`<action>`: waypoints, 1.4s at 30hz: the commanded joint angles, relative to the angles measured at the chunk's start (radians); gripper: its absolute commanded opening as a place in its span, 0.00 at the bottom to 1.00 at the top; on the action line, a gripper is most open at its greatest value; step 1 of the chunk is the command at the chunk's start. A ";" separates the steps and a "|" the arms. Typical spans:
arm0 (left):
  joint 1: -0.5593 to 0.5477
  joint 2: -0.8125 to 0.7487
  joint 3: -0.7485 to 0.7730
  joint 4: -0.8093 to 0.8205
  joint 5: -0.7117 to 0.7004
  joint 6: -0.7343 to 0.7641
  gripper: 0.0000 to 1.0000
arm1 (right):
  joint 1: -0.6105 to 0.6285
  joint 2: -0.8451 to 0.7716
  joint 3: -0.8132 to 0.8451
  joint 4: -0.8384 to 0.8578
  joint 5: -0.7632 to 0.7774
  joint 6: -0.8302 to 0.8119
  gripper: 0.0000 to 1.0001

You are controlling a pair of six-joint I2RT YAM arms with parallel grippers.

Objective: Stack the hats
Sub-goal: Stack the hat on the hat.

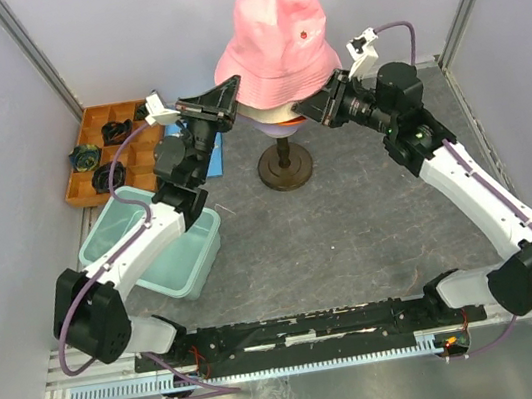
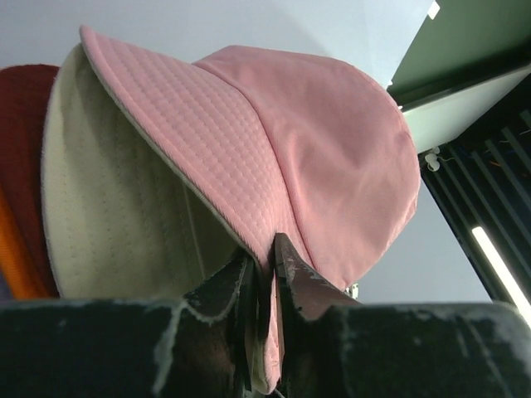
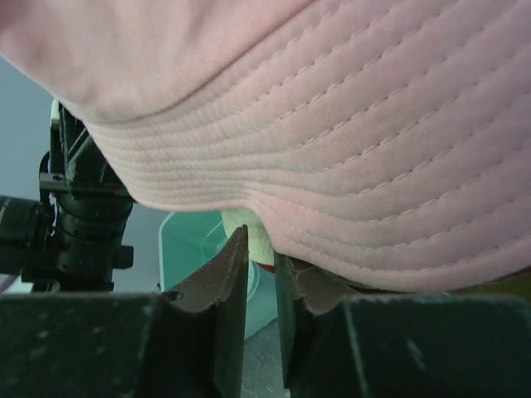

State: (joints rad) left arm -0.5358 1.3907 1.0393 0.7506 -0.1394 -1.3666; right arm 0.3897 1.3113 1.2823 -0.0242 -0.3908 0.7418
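1. While weighing what could go wrong, finding the pink hat [image 1: 273,41] sitting topmost on the stack over the dark stand [image 1: 284,168], toward the back middle of the table.
2. Pinching its left brim edge with the left gripper [image 2: 264,249], jaws closed down to the thickness of the fabric.
3. Standing narrowly apart at the right gripper [image 3: 261,249]: background showing through the gap, brim lying just at the tips, apparently not clamped.
4. Risking a lopsided pull: tugging from the left alone, with the right side loose, likely tilting the crown and dragging the hat askew.
5. Risking the layers underneath too, with the cream hat [image 2: 108,207] lining the pink brim closely and the dark red hat [image 2: 21,124] and orange hat [image 2: 17,257] just beyond; catching a lower brim in the pinch probably shifting the whole stack.
6. Risking a rocked stand, being narrow-footed under a soft, wide load.
7. Pointing crown upward, opening downward; running its long axis vertically along the stand's post, brim flaring outward all round and drooping slightly toward both grippers.
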 commanded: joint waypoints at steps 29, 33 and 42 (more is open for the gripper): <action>0.271 0.422 0.335 0.273 0.573 -0.235 0.15 | -0.326 -0.066 0.006 0.105 -0.290 0.349 0.62; 0.279 0.445 0.339 0.292 0.603 -0.263 0.14 | -0.377 0.066 -0.043 0.482 -0.391 0.709 0.57; 0.287 0.479 0.364 0.322 0.617 -0.305 0.12 | -0.436 0.221 -0.095 0.796 -0.389 1.029 0.57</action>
State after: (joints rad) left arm -0.2432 1.8515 1.3647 1.0496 0.4046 -1.6333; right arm -0.0257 1.5337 1.1790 0.5438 -0.7528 1.6096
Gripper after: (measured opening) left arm 0.133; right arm 0.572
